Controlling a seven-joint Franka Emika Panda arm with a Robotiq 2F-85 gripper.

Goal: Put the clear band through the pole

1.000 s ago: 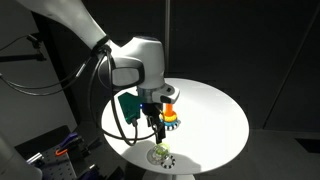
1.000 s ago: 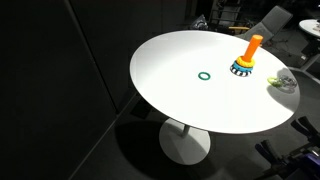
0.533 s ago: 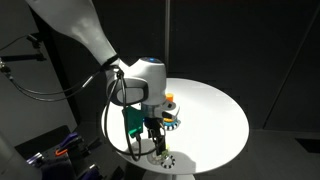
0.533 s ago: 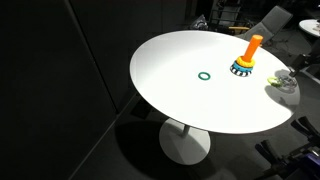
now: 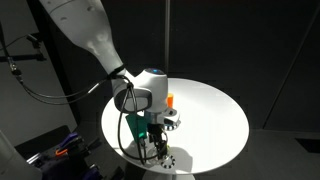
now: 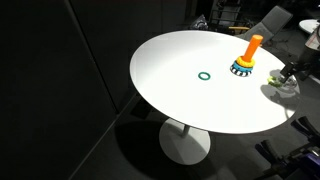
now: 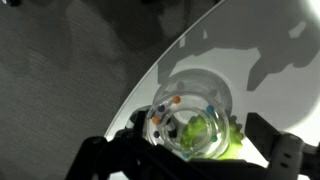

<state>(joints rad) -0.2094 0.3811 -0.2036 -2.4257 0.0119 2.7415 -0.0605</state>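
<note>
My gripper (image 7: 195, 148) is open and low over a small pile of rings at the table's near edge (image 5: 160, 152). Its dark fingers stand either side of the pile. In the wrist view a see-through ring with small coloured dots (image 7: 172, 128) lies on a yellow-green spiky ring (image 7: 222, 138). A fainter clear arc behind them looks like the clear band (image 7: 200, 82); I cannot tell them firmly apart. The pole (image 6: 250, 48), an orange peg on coloured rings, stands apart from the pile. My arm partly hides the pole (image 5: 170, 100).
A dark green ring (image 6: 205, 75) lies alone near the middle of the white round table (image 6: 190, 105). The ring pile (image 6: 284, 86) sits close to the table's rim. The surroundings are dark, with cables and equipment (image 5: 60, 150) beside the robot base.
My gripper has moved almost straight down over the ring pile. It now shows at the right edge of an exterior view.
</note>
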